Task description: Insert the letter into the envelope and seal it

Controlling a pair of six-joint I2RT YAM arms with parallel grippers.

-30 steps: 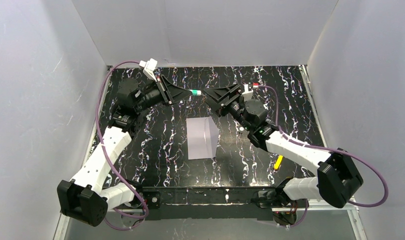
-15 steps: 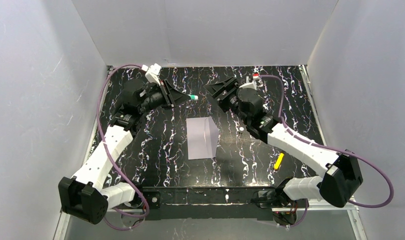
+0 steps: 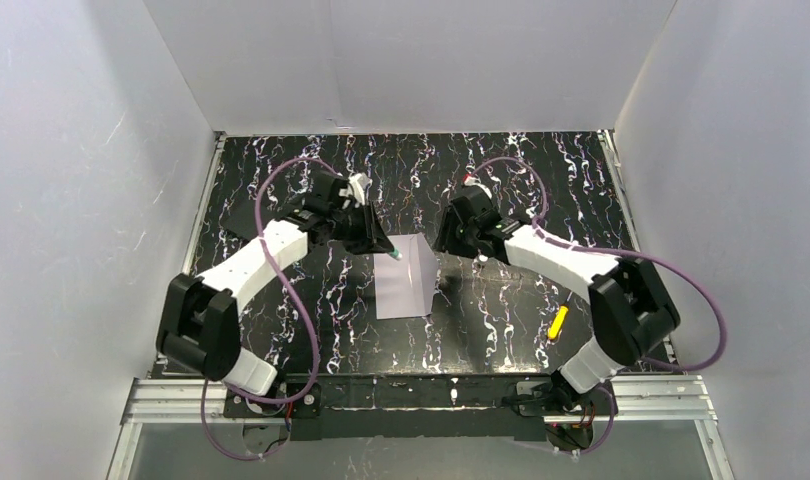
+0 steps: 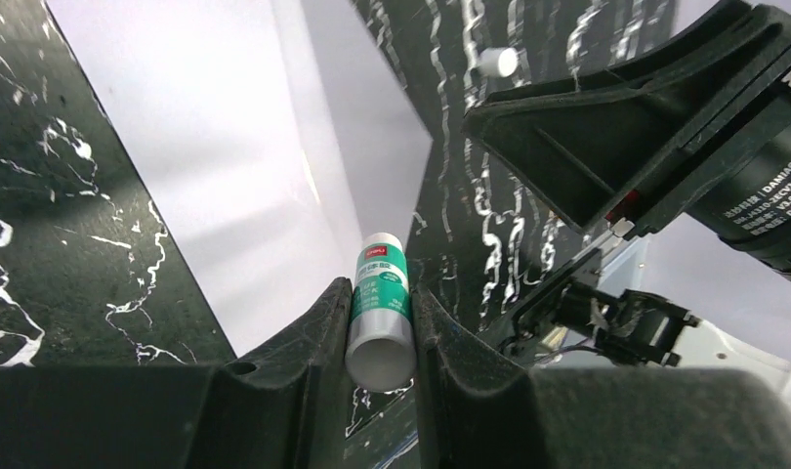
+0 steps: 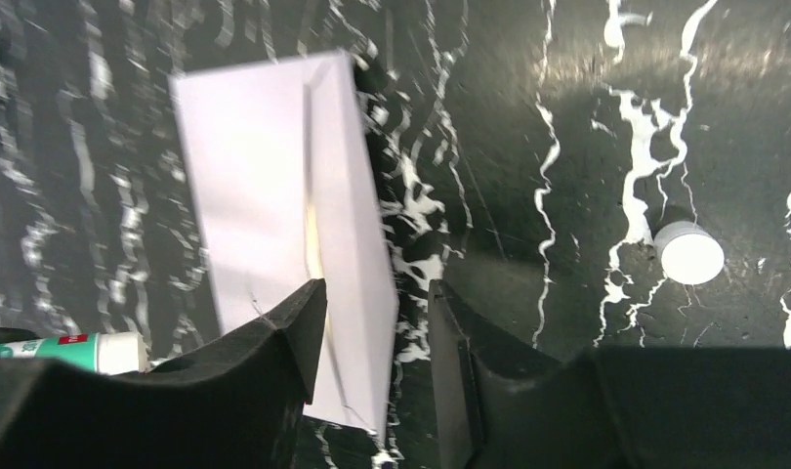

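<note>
**Letter seemingly in, flap not yet sealed**

The pale lavender paper envelope (image 3: 401,285) lies flat at the middle of the black white-veined table (image 3: 581,200), its pointed flap turned out toward 3 o'clock. Of the tan paper letter (image 5: 313,227) only a thin yellowish sliver shows along the flap fold, so it is probably already inside, though the pictures cannot confirm that.

The left gripper (image 4: 380,293), at the envelope's 11 o'clock, is clenched on a green-and-white glue stick (image 4: 380,303) aimed at the envelope's flap fold. A white round cap (image 5: 689,252) lies on the table at about 3 o'clock of the envelope, so the stick looks uncapped. The right gripper (image 5: 374,293), at 1 o'clock, has its jaws apart above the flap's edge, pinching nothing visible. A small yellow object (image 3: 558,322) lies at 4 o'clock.

What seems left is to glue, fold and press the flap.
</note>
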